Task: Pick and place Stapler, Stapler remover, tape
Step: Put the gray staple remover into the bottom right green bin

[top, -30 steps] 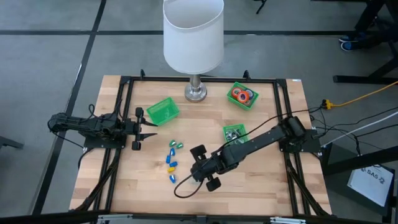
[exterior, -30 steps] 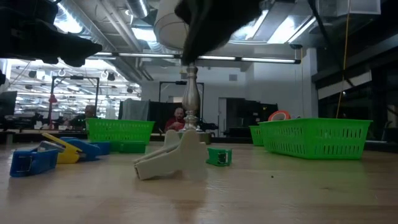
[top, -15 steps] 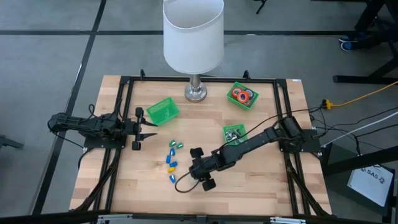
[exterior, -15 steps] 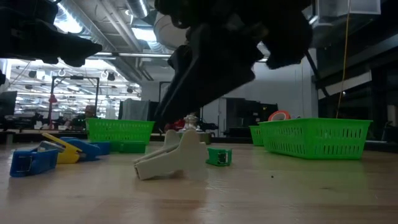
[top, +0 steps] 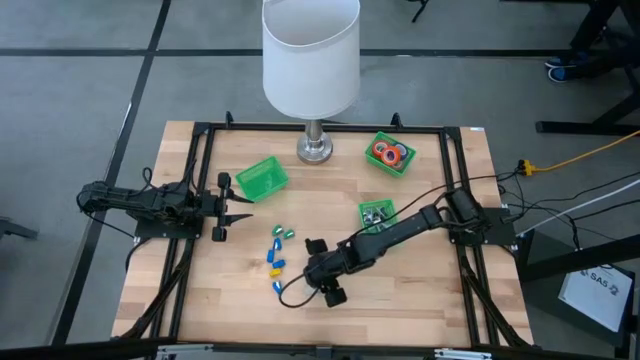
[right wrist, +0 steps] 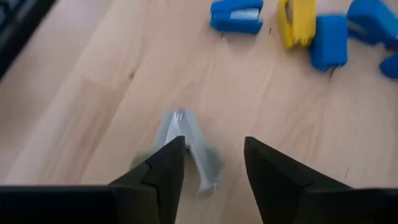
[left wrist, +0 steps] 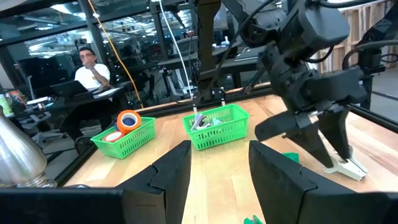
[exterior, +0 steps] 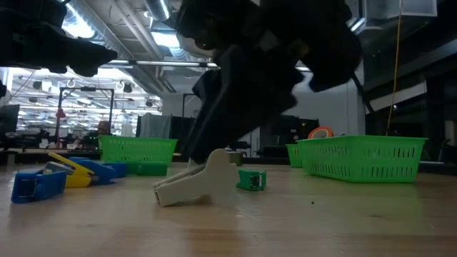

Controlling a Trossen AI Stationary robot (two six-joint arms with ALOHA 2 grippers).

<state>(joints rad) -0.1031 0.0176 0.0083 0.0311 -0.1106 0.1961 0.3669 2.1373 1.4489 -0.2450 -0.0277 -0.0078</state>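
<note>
Nearby, tape (top: 389, 153) inside green bin (top: 404, 165)

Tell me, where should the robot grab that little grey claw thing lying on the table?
Probably from above, across its narrow middle: the grey staple remover lies flat and long on the wood, and the right pincer hovers open over it.

The right pincer (top: 318, 272) is being lowered and drawn toward the desk's (top: 420, 300) middle, its fingers now spread, over the grey staple remover (right wrist: 189, 149) lying there.
</note>
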